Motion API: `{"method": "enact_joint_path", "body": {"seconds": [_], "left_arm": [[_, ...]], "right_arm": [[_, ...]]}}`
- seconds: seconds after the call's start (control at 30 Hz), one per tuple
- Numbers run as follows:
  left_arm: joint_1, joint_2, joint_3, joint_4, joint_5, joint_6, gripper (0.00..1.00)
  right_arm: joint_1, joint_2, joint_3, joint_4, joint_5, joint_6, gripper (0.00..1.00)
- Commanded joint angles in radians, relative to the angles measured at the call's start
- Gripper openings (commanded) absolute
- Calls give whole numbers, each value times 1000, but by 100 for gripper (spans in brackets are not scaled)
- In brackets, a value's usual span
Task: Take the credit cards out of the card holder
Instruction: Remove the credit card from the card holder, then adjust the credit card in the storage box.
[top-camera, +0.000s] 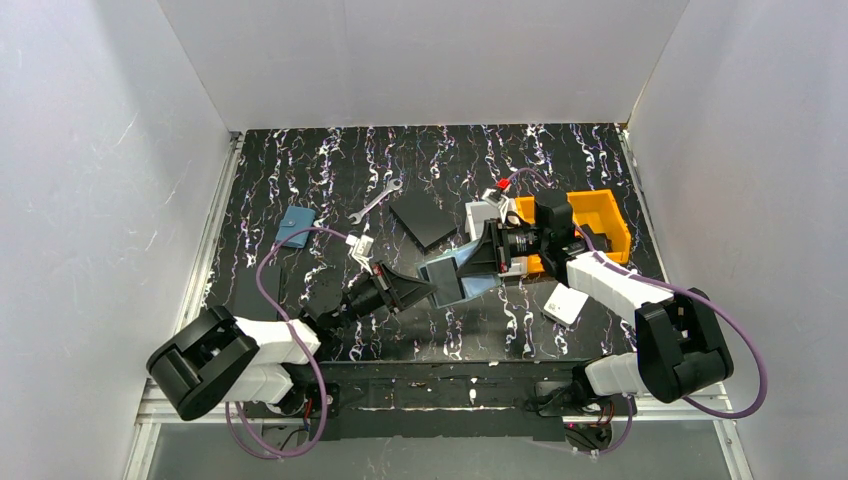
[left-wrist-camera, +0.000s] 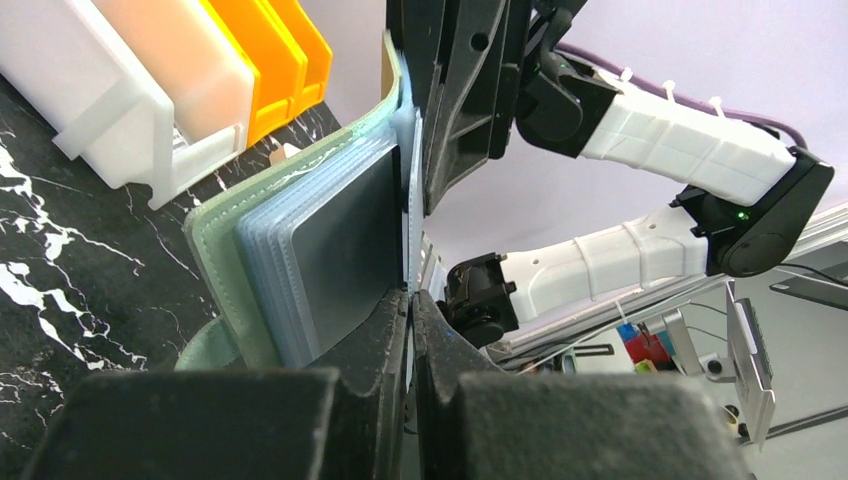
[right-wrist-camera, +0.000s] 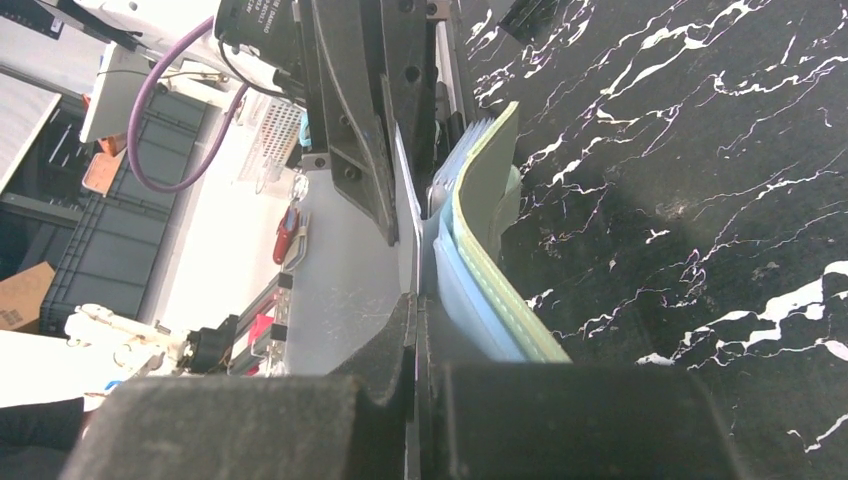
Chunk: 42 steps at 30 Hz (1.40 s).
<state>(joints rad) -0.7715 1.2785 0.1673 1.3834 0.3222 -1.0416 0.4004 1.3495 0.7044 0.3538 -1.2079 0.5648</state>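
Note:
The card holder (top-camera: 455, 278), mint green with stacked pale-blue sleeves, hangs open above the table between both grippers. My left gripper (top-camera: 432, 288) is shut on a thin pale leaf at the holder's inner edge; in the left wrist view (left-wrist-camera: 412, 300) the mint cover (left-wrist-camera: 215, 250) and a dark grey panel (left-wrist-camera: 345, 240) lie to its left. My right gripper (top-camera: 478, 258) is shut on the same thin leaf from the opposite side (right-wrist-camera: 415, 305), with the mint cover (right-wrist-camera: 490, 200) to its right. I cannot tell whether that leaf is a credit card or a sleeve. No loose card shows.
An orange bin (top-camera: 595, 222) and a white bin (top-camera: 483, 214) stand behind the right arm. A black square plate (top-camera: 424, 220), a wrench (top-camera: 377, 200) and a small blue pouch (top-camera: 295, 227) lie further back. A white square box (top-camera: 566, 303) lies at the right front.

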Motion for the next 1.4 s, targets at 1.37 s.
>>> {"method": "enact_joint_path", "body": {"seconds": [1.37], "left_arm": [[113,58,-60,-409,-45,11,15]], "right_arm": [[-49,-16,-4,-154,22,-238,1]]}}
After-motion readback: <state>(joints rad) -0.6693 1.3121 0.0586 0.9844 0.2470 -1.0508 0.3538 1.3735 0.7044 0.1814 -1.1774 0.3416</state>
